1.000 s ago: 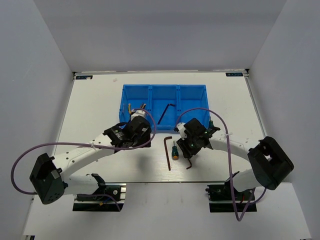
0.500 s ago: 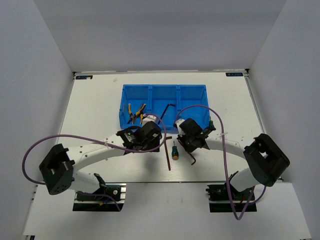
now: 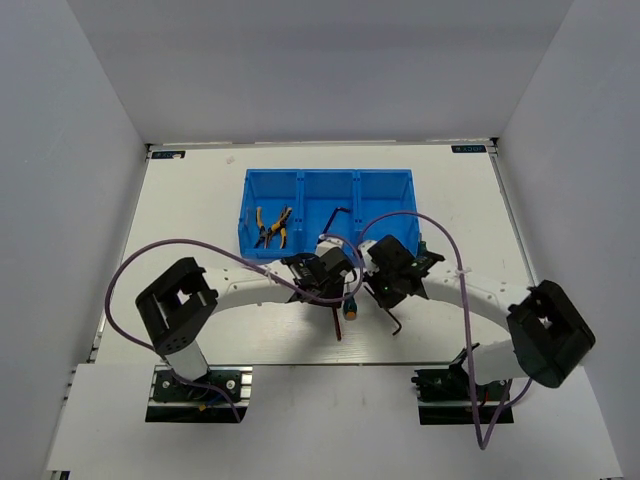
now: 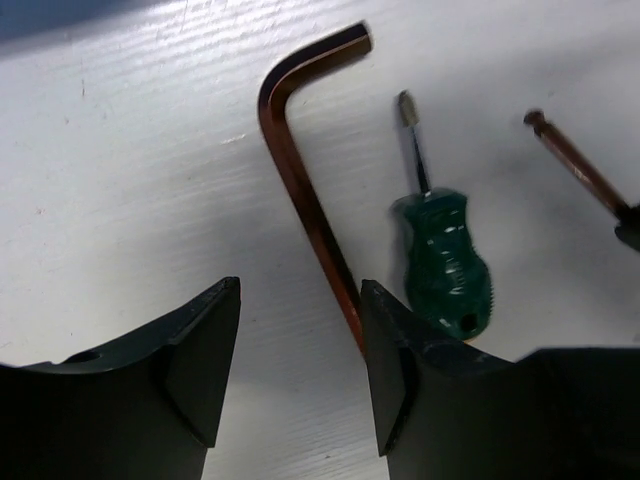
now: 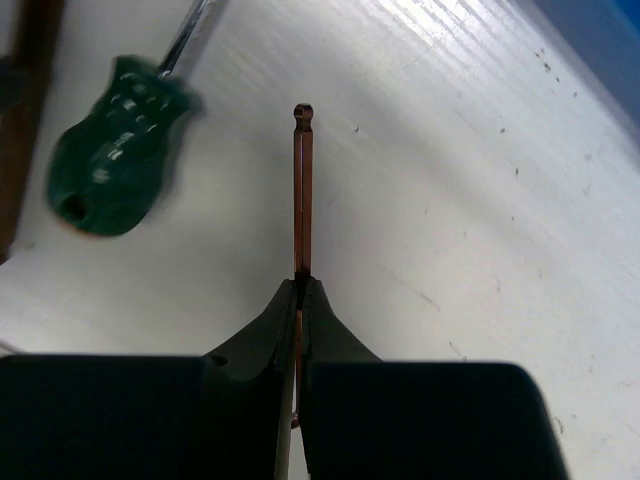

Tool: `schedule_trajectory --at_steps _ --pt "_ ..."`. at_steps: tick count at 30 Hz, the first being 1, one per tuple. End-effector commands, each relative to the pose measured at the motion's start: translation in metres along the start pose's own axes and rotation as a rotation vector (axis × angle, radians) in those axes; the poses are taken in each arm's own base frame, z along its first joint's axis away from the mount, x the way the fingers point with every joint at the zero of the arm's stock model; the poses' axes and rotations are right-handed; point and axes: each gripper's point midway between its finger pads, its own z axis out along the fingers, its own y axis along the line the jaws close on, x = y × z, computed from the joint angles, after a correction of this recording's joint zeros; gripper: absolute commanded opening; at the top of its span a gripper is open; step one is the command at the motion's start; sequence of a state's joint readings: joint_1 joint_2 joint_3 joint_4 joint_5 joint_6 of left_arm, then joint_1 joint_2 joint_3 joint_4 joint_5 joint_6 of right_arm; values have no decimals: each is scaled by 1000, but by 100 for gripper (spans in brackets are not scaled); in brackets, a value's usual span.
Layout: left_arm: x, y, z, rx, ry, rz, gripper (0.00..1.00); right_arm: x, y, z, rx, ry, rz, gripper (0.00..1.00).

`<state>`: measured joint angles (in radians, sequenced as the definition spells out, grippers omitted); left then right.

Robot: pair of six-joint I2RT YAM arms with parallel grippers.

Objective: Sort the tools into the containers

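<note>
My right end effector [image 5: 300, 285] is clenched on the held hex key [image 5: 300, 190], pinching the thin shaft around its middle, so both ends stick out past the fingertips. As I judge it, that is the weak point: a narrow round rod in flat pads can swivel or slide out on the way up, and its ball end could catch the bin wall. I cannot tell whether it is clear of the worktop [image 3: 190, 220] yet.

Just beside it, my left end effector [image 4: 300, 330] hangs released, jaws wide, over the loose hex key [image 4: 300, 190]. The key's long leg runs close against the right-hand finger rather than centred, and the screwdriver [image 4: 440, 260] lies just beyond that finger. Closing from here may nudge the key aside or trap the green handle. Both wrists are crowded together, so a collision is a risk too.

Farther off sits the blue bin [image 3: 325, 173], with the pliers [image 3: 272, 227] in its left compartment and the binned hex key [image 3: 333, 222] in the middle one.

Only the top view shows the bin's contents and how close the arms are. Only the wrist views show the jaws and the off-centre line-up.
</note>
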<state>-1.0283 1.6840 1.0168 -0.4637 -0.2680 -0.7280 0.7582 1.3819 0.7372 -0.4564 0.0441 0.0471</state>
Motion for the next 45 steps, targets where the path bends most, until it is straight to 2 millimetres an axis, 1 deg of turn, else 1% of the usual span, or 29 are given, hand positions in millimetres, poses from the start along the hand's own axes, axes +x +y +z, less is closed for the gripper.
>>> schedule_trajectory --at_steps 1,5,6,8,9,11,12,13,15,16,17,19,21,22,24,27,28,29,31,32,33,36,37,39,41,42,43,44,45 --pt "-29 -21 -10 54 -77 -14 62 -21 10 -34 -73 -70 -22 0" --pt "-29 -16 -10 32 -82 -12 62 -44 15 -54 -114 -135 -28 0" --pt "-29 -17 -10 32 -82 -21 62 -60 15 -64 -121 -176 -25 0" --pt "-31 -18 -13 38 -88 -33 62 -73 17 -67 -137 -200 -25 0" --pt "-34 -19 -17 47 -98 -37 62 -90 20 -78 -162 -241 -27 0" --pt "-34 -18 -20 52 -102 -52 62 -103 21 -76 -172 -249 -25 0" --pt "-34 -16 -26 57 -107 -54 62 -122 22 -85 -181 -299 -29 0" --pt "-37 -17 -31 67 -118 -68 62 -126 22 -76 -181 -282 -27 0" --pt "-31 -9 -35 54 -116 -76 62 -157 19 -86 -170 -353 -34 0" --pt "-36 -8 -43 63 -140 -93 62 -162 13 -72 -156 -337 -21 0" --pt "-31 -4 -43 59 -135 -101 62 -178 11 -76 -149 -367 -17 0" --pt "-30 -2 -44 59 -134 -112 61 -208 1 -67 -122 -393 9 0" --pt "-29 0 -49 63 -137 -123 61 -223 -2 -63 -116 -399 57 0" --pt "-29 0 -49 63 -137 -123 61 -243 -10 -54 -94 -413 74 0" --pt "-32 1 -54 69 -154 -150 61 -255 -13 -49 -89 -416 114 0" --pt "-33 2 -55 69 -167 -162 61 -283 -25 -38 -35 -463 130 0" --pt "-32 1 -52 68 -166 -162 61 -281 -28 -22 -25 -441 118 0" --pt "-34 -1 -51 68 -166 -162 61 -294 -34 -26 10 -479 113 0" --pt "-37 -7 -47 73 -155 -160 61 -292 -37 -10 25 -448 88 0" --pt "-31 -5 -38 52 -135 -151 61 -294 -40 -9 28 -451 84 0" --pt "-32 -7 -36 50 -132 -150 61 -292 -42 -5 29 -441 82 22" --pt "-31 -13 -25 54 -123 -148 60 -286 -40 -13 -26 -432 96 43" --pt "-32 -14 -23 52 -121 -147 59 -287 -44 -25 -49 -441 121 44" --pt "-28 -16 -14 41 -98 -140 56 -284 -53 -36 -59 -432 180 46" --pt "-27 -17 -10 35 -92 -137 55 -289 -52 -68 -96 -470 236 44" --pt "-31 -20 -11 41 -98 -140 55 -281 -65 -73 -92 -456 272 44" --pt "-27 -19 -5 32 -89 -136 54 -282 -66 -100 -92 -501 273 42" --pt "-29 -22 -3 33 -89 -136 54 -269 -68 -101 -91 -468 285 40" --pt "-36 -25 -1 31 -102 -139 52 -258 -78 -103 -85 -451 308 40"
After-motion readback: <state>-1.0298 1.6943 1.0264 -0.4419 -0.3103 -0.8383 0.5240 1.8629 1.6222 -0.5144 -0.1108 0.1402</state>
